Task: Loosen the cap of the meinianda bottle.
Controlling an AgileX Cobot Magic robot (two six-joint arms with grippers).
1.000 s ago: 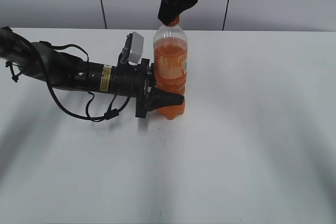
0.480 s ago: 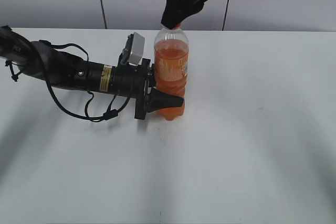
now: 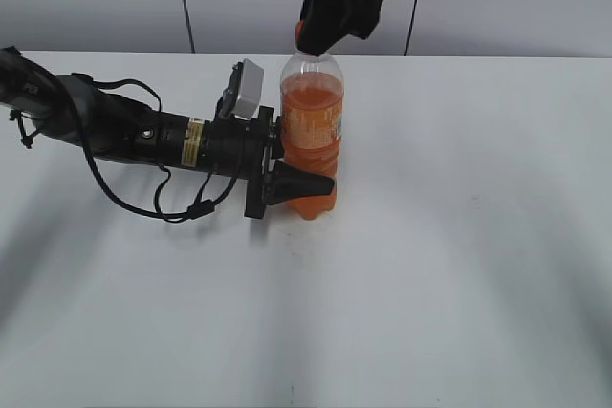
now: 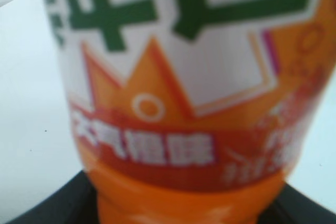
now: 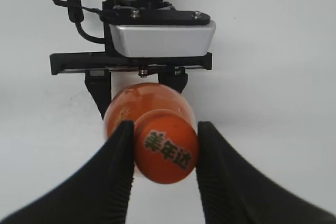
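The meinianda bottle (image 3: 311, 126) stands upright on the white table, filled with orange drink. My left gripper (image 3: 308, 171) reaches in from the left and is shut on its lower body; its orange label (image 4: 178, 77) fills the left wrist view, with dark fingers (image 4: 42, 211) at the bottom corners. My right gripper (image 3: 308, 43) comes down from above and is shut on the cap. In the right wrist view the orange cap (image 5: 166, 153), with dark characters on top, sits squeezed between the two black fingers (image 5: 118, 174). The exterior view shows almost none of the cap.
The white table (image 3: 459, 236) stretches out around the bottle, with a grey wall behind. The left arm with its black cables (image 3: 143, 140) lies low across the table's left side. Its white camera housing (image 5: 160, 38) shows just behind the bottle in the right wrist view.
The right gripper has turned on the bottle's top, and its dark body now hides more of the cap. The bottle and the left arm have stayed put.
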